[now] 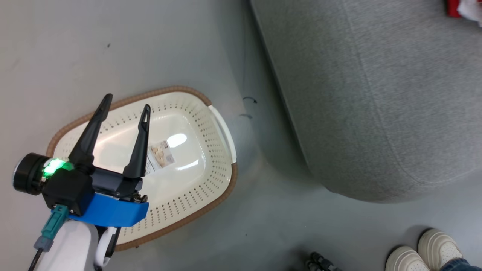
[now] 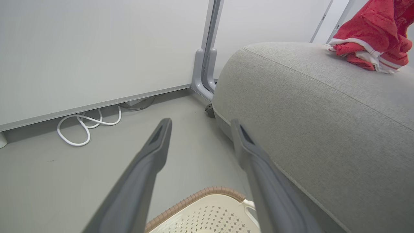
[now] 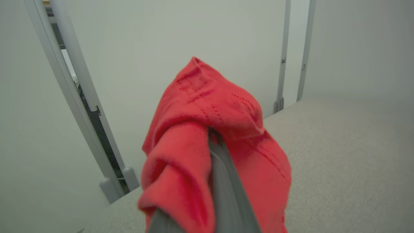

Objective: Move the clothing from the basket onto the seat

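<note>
On the grey floor [image 1: 113, 45] the basket [image 1: 214, 165] is lying empty, my left gripper [image 1: 128, 101] gaping; my right gripper [image 3: 216, 145] is clamping clothing [image 3: 194, 106] above the seat [image 1: 376, 94] at two o'clock, awaiting release

Left gripper [image 1: 128, 101] has two long matte-black jaws that taper down to thin points, each with a shallow slot near the tip. In the left wrist view they look more dark grey. They're mounted on a chunky black base block [image 1: 67, 190] with a bright blue plastic bracket [image 1: 109, 212] under it, and a couple of small metal fasteners show by the bracket's edge. On one side there's a round black cylinder [image 1: 26, 174] with a glowing green light [image 1: 54, 165]. A teal plug [image 1: 54, 224] with a grey boot runs into a black cable. The forearm [image 1: 71, 248] is a glossy white shell.
</note>
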Controlling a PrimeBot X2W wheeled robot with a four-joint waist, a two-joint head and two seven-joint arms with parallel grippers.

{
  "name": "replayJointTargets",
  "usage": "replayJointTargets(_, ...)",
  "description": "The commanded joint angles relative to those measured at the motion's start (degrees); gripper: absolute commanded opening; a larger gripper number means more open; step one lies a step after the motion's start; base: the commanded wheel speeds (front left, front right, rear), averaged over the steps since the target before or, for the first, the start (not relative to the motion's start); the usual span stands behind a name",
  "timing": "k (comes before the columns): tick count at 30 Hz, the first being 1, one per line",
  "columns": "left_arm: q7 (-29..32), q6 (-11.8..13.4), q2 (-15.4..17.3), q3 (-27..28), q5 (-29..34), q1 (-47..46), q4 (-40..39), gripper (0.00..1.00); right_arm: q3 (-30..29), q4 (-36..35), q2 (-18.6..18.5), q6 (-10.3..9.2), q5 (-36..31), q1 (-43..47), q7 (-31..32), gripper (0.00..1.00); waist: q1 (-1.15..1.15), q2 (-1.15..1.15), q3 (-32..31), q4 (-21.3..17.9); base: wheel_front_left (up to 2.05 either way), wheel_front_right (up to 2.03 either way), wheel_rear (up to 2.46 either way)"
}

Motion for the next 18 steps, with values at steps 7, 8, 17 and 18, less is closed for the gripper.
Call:
replayJointTargets(7,0.09,0.3,1.53,0.02,0.5,-0.99,-2.83,1.0,-4.78,10.74,-0.07,0.03,-9.61,3.87,-2.85,0.0,-0.01,0.0,4.26,2.59,0.0,0.0,0.0)
replayJointTargets(8,0.04,0.34,1.52,-0.07,0.44,-0.99,-2.93,1.0,-5.13,12.01,-0.13,0.03,-10.7,4.1,-3.27,0.0,-0.01,0.0,4.21,2.73,0.0,0.0,0.0)
replayJointTargets(17,-0.21,0.74,1.23,-0.5,-0.57,0.5,-2.21,1.0,-6.69,20.68,1.22,0.03,-15.33,3.6,-4.62,1.0,-0.01,0.0,1.14,3.16,0.0,0.0,0.0)
replayJointTargets(18,-0.3,0.69,0.99,-0.68,-0.65,0.45,-1.94,1.0,-6.38,21.09,1.07,0.03,-15.62,3.44,-4.74,1.0,-0.01,0.0,0.55,3.25,0.0,0.0,0.0)
